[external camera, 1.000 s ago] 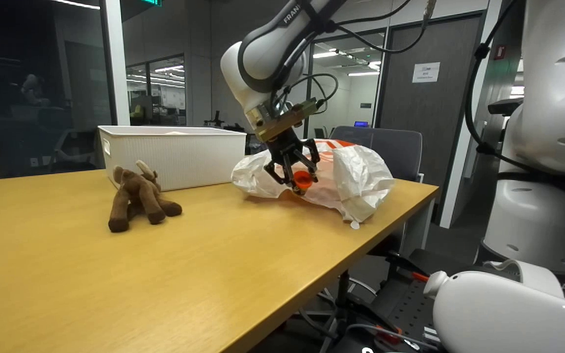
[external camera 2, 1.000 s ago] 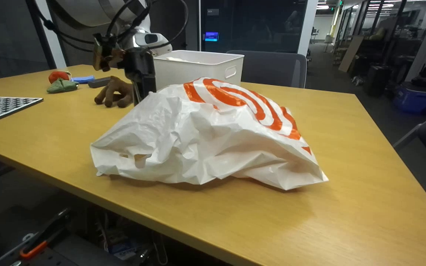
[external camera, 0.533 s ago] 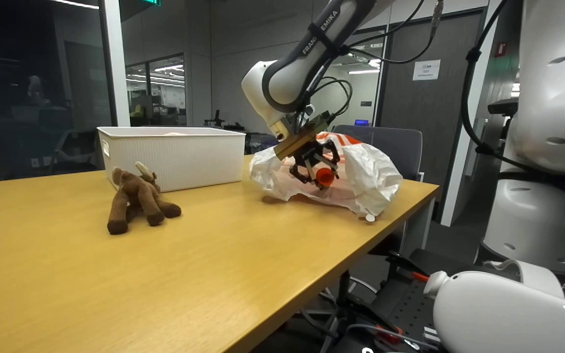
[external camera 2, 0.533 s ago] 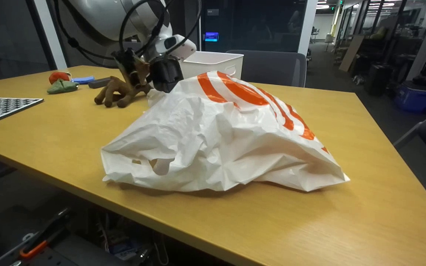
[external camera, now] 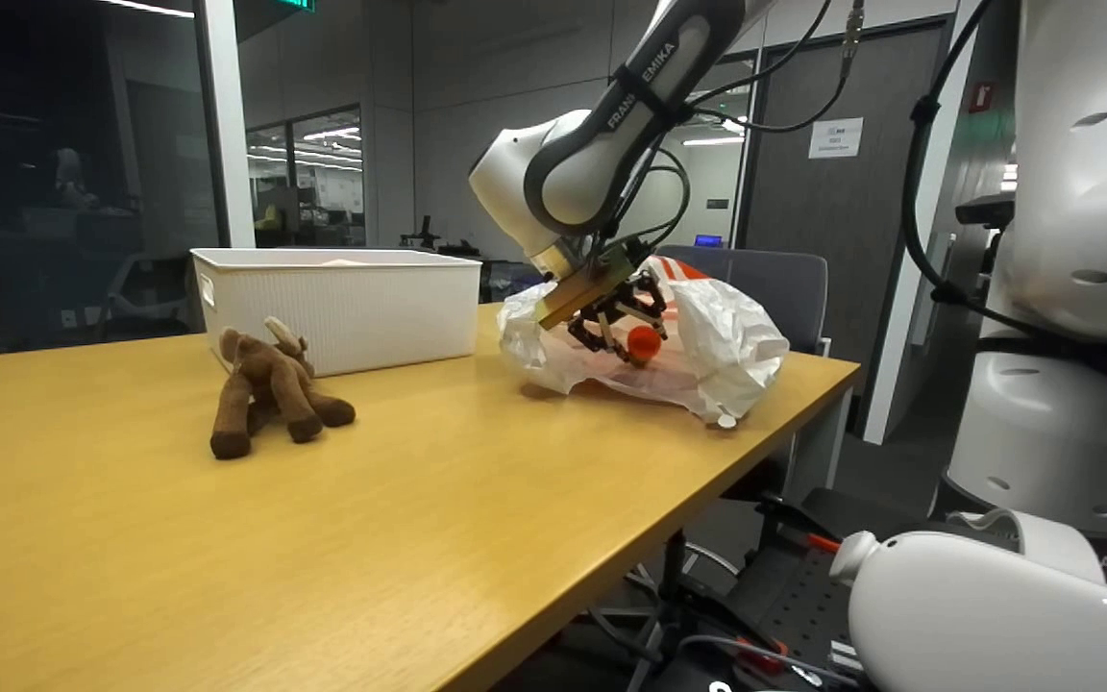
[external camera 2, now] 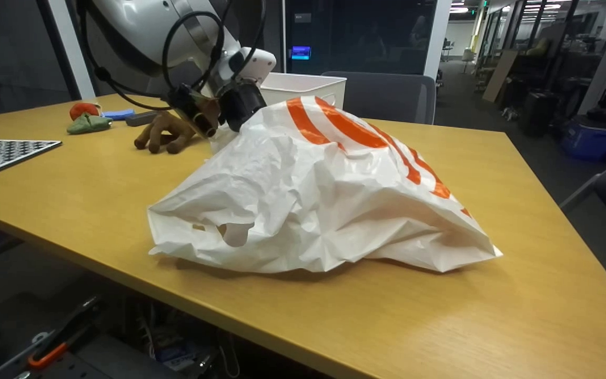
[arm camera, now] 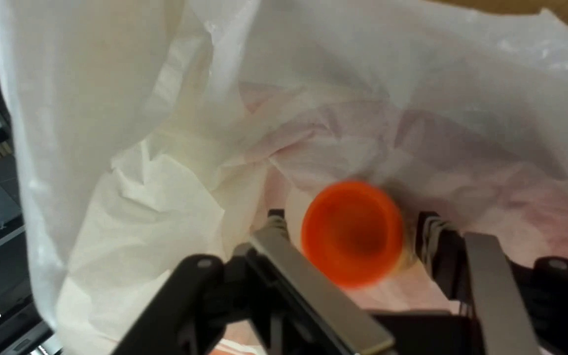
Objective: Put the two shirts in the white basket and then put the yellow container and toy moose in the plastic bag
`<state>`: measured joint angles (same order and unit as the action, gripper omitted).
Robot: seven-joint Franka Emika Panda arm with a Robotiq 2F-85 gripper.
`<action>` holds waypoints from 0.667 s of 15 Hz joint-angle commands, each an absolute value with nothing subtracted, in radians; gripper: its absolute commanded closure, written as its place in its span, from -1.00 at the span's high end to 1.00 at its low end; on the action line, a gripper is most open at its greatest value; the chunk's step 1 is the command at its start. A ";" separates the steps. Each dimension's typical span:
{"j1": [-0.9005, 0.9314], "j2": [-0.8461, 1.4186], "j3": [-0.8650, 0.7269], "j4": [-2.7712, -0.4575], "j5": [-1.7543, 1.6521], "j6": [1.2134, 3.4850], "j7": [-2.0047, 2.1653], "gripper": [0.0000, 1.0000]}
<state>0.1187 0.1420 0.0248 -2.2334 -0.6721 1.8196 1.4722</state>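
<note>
The yellow container shows its round orange end (arm camera: 350, 234) in the wrist view, with a bit of yellow body beside it. It is inside the mouth of the white plastic bag (arm camera: 136, 231); the orange end also shows in an exterior view (external camera: 644, 343). My gripper (arm camera: 347, 219) is open around it, with a gap at one finger and the other finger close to the body. The bag (external camera 2: 292, 210) hides the fingers in an exterior view. The brown toy moose (external camera: 275, 384) stands on the table, near the white basket (external camera: 352, 317). A pale edge shows inside the basket; I cannot tell shirts there.
An orange item (external camera 2: 83, 109), a green item (external camera 2: 89, 122), a blue item (external camera 2: 119, 113) and a dark grey block (external camera 2: 141, 117) lie beyond the moose. A black-and-white patterned board (external camera 2: 3, 155) lies on the table. The table edge (external camera: 707, 485) runs near the bag.
My gripper has tilted and moved into the bag mouth with the container, away from basket and moose. The bag has slid along the table the same way. The last half second shows only slight motion.
</note>
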 commanded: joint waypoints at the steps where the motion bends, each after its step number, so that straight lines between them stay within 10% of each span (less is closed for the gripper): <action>1: 0.116 0.110 0.052 -2.244 -0.600 1.876 1.408 0.99; 10: 0.227 -0.053 0.213 -2.195 -0.293 1.931 1.094 1.00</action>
